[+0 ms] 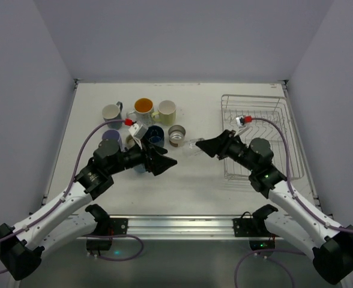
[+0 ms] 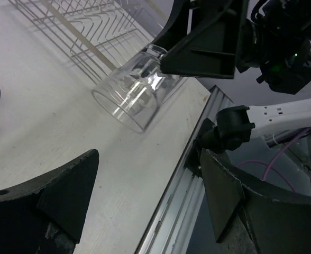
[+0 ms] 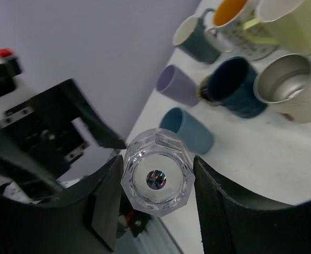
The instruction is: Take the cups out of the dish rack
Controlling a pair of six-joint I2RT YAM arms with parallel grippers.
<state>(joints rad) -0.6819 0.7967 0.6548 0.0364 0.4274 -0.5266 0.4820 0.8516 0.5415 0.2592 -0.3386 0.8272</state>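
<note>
My right gripper (image 3: 156, 180) is shut on a clear glass tumbler (image 3: 156, 159), held on its side above the table with its mouth toward the left arm (image 1: 191, 146). My left gripper (image 1: 167, 162) stands open just left of the glass, nothing between its fingers (image 2: 65, 190); the glass (image 2: 134, 95) hangs a little beyond them. The silver wire dish rack (image 1: 266, 111) sits at the right, behind the right arm. On the left stand a grey-blue mug (image 1: 111, 112), an orange-lined mug (image 1: 143, 107), a cream mug (image 1: 166, 109), a metallic cup (image 1: 177, 134), a navy cup (image 1: 155, 135) and a lavender cup (image 1: 111, 137).
A light blue cup (image 3: 190, 129) stands upright near the left arm. The aluminium rail (image 2: 176, 201) runs along the table's near edge. Grey walls close in the table on three sides.
</note>
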